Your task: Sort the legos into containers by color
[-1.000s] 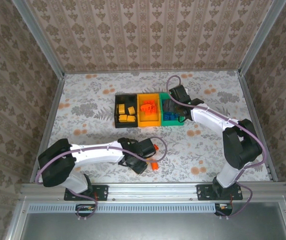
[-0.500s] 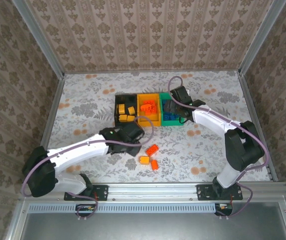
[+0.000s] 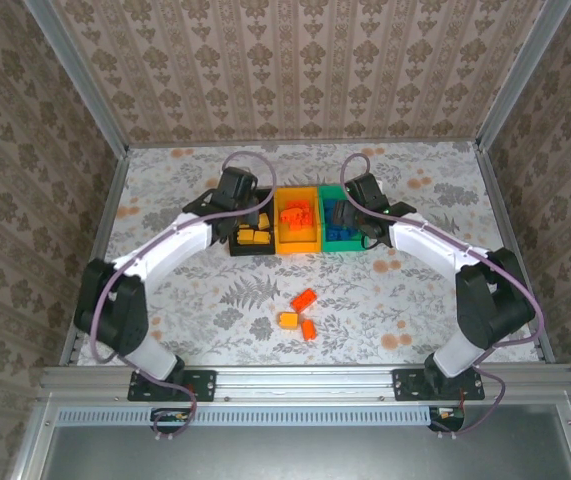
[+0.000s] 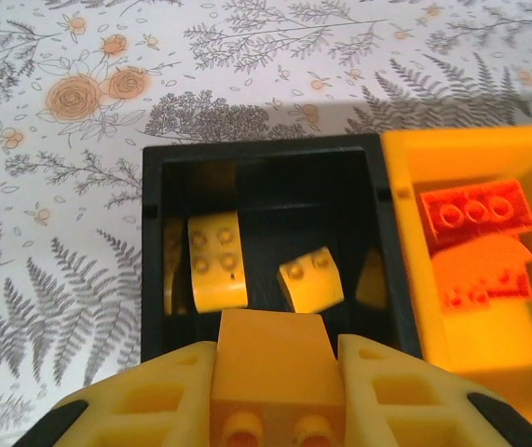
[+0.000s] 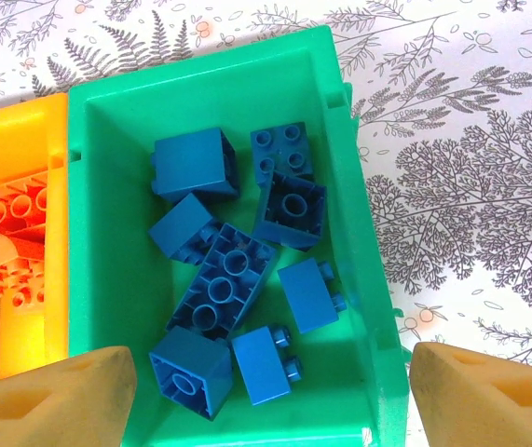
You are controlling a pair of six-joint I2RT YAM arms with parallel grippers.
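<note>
— What has your left claw got?
— My left claw point(image 4: 272, 349) is closed on a small yellow-orange plastic brick point(image 4: 270, 372). The brick is pinched between both pads with its studs facing the wrist camera. From overhead, that claw point(image 3: 237, 192) hangs at the upper left end of the bin row.
— Where does the brick go?
— Into the open-topped black plastic bin point(image 4: 152, 233), which lies beneath the brick. The brick is already over the bin's inside, so I judge it needs no reach forward before I let go. Other yellow-orange bricks lie inside. I cannot tell the held brick's long axis.
— And to the right?
— Touching it is the yellow-orange plastic bin point(image 3: 299, 246), which holds red-orange bricks. Next is the green plastic bin point(image 5: 107, 233), which holds blue plastic bricks point(image 5: 224, 289). My right claw point(image 5: 270, 372) hovers over the green one, jaws wide, gripping nothing.
— Anything unsorted?
— Three loose bricks point(image 3: 304, 298) lie on the flowered table point(image 3: 165, 280) at lower centre, well apart from both claws. Two are red-orange and one is yellow-orange. Neither arm looks clearly nearer to them.
</note>
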